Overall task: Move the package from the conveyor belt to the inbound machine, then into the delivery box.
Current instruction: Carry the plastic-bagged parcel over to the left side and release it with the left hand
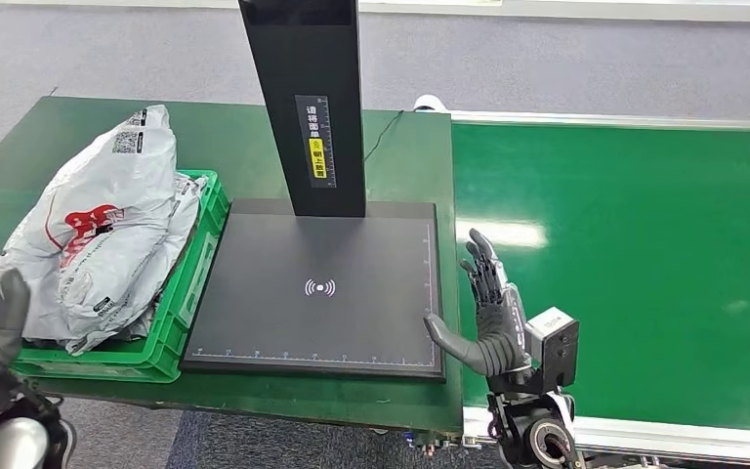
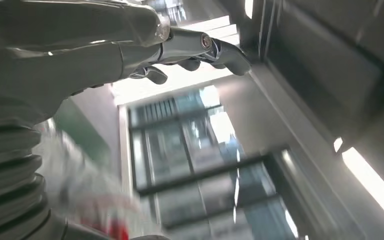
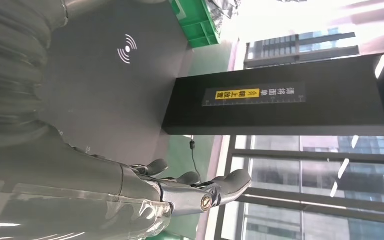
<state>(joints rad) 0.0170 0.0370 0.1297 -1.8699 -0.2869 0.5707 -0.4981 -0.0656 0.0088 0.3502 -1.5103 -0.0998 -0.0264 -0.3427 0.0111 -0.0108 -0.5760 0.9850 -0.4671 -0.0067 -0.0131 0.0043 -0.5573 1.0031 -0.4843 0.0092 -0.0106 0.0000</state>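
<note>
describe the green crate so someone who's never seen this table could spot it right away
Start at the tall black post of the inbound machine and its flat black pad. The green crate sits against the pad's left edge, on the dark green table. It alone is bright green plastic, heaped with white packages.

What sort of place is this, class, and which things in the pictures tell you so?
Probably a parcel sorting station: a green conveyor belt, a black scanning machine with a tall post, and a green crate heaped with white mail bags.
</note>
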